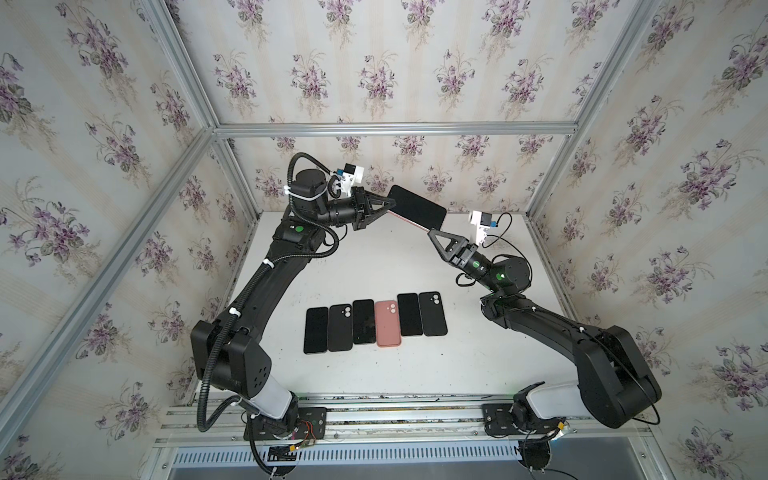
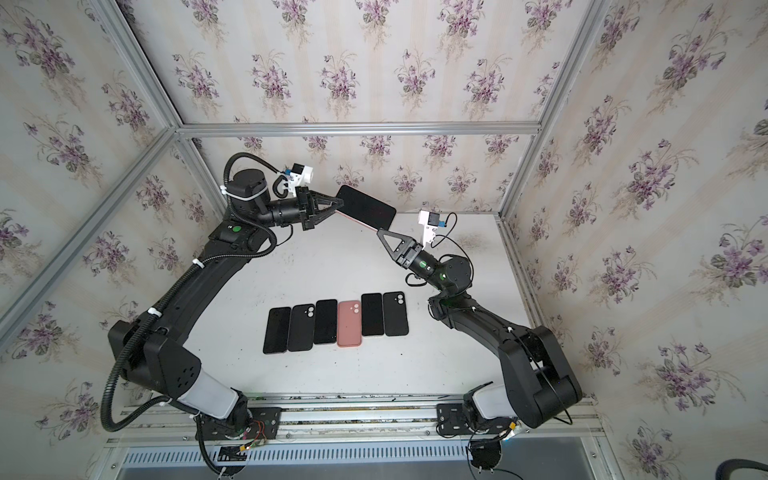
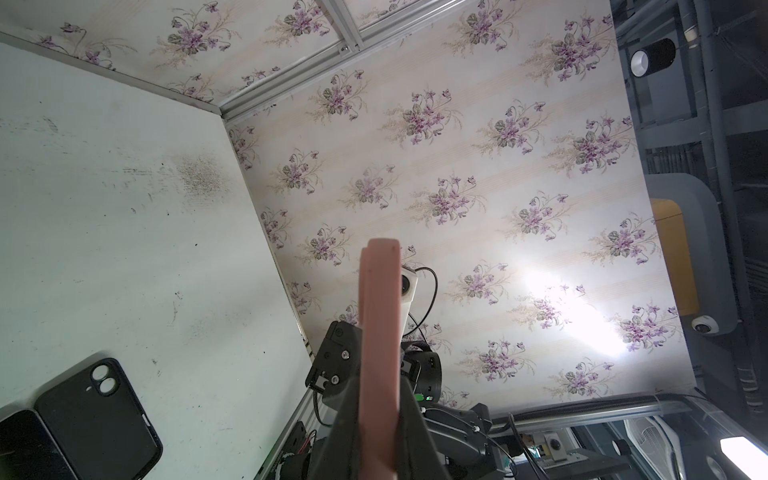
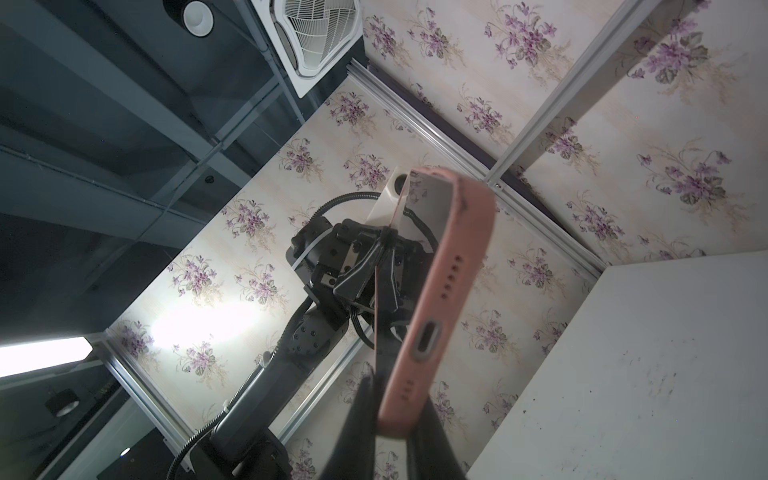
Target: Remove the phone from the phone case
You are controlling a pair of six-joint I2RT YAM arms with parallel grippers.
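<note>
A phone [image 1: 417,206] with a dark screen sits in a pink phone case [image 1: 409,221] and is held in the air near the back wall, in both top views. My left gripper [image 1: 390,202] is shut on its left end, with the case [image 3: 380,332] edge-on between the two dark fingers [image 3: 349,419]. My right gripper [image 1: 431,233] is shut on the opposite lower corner. In the right wrist view the case [image 4: 449,282] shows its port and speaker holes, clamped at the corner by my right gripper [image 4: 395,432]. The phone's screen [image 4: 428,199] reflects the wallpaper.
A row of several phones and empty cases lies at the table's middle: a black phone [image 1: 316,330] at its left end, a pink case [image 1: 388,323] among them, a black case [image 1: 432,313] at its right end. Wallpapered walls with aluminium rails [image 1: 395,129] enclose the white table [image 1: 374,266].
</note>
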